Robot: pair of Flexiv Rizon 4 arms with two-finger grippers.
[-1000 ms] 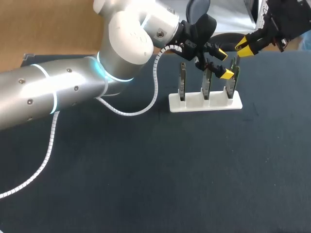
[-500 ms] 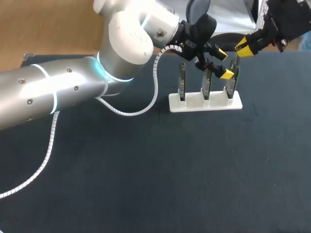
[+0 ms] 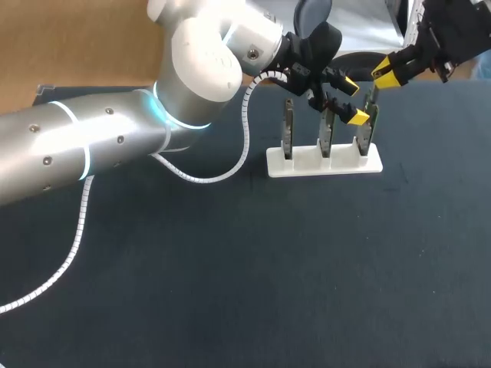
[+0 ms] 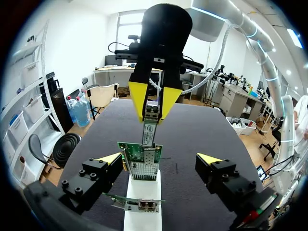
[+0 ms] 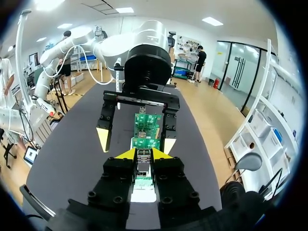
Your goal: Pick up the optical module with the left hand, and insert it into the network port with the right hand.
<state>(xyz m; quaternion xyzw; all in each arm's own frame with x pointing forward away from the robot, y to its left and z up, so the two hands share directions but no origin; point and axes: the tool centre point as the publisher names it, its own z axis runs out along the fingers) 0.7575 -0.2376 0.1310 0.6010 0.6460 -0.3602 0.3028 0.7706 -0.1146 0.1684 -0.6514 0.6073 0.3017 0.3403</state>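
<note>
While the left fingers are being held released beside the network card, the optical module is being grasped by the right fingers just above that card, long axis pointing down at it.

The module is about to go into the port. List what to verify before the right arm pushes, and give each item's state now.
1. Right gripper clamps the optical module from both sides: ok.
2. The module's end lines up with the port on top of the network card: ok, judged from the left wrist view.
3. Left gripper is open and astride the card, not clamping it: ok.
4. The card stands upright in the white holder: ok.
5. The module is fully seated in the port: not yet.
</note>
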